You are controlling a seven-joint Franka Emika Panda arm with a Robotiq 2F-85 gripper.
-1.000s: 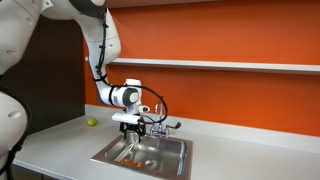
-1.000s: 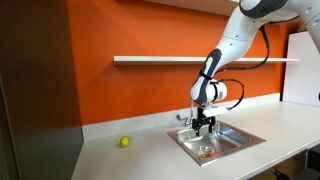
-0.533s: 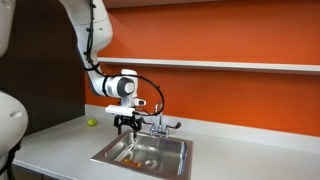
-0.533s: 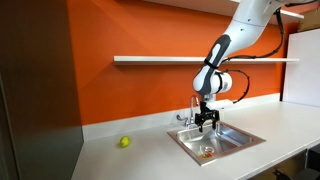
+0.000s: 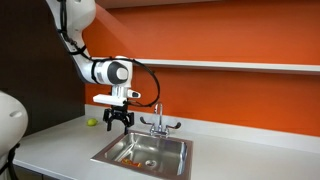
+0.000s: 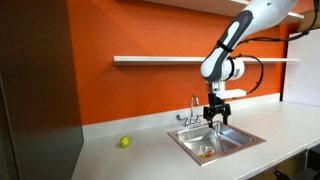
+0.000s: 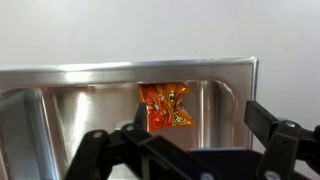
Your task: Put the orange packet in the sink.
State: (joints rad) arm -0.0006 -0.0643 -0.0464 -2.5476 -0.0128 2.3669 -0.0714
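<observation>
Spread wide and holding nothing, the gripper [image 5: 117, 121] points straight down, its dark fingers [image 7: 98, 148] splayed across the bottom of the wrist view with the basin visible between them. It hangs well above the sink [image 5: 172, 154], clear of the steel, in both exterior views [image 6: 217, 113]. The wrist joint above it lies level. From there the white arm [image 5: 78, 58] climbs in a curve to the upper left of the frame, with a black cable looping beside it. In an exterior view the arm [image 6: 240, 30] enters from the upper right corner and bends down to the wrist.

Down in the sink [image 7: 80, 100] lies the orange packet [image 7: 165, 106], crinkled, on the basin floor at the centre of the wrist view, against the far wall. It is only a small orange speck in an exterior view [image 6: 207, 152]. Just behind the basin stands the chrome faucet [image 5: 158, 123]. A yellow-green fruit [image 6: 124, 142] rests on the grey countertop [image 6: 140, 160], well apart from the sink toward the left.
</observation>
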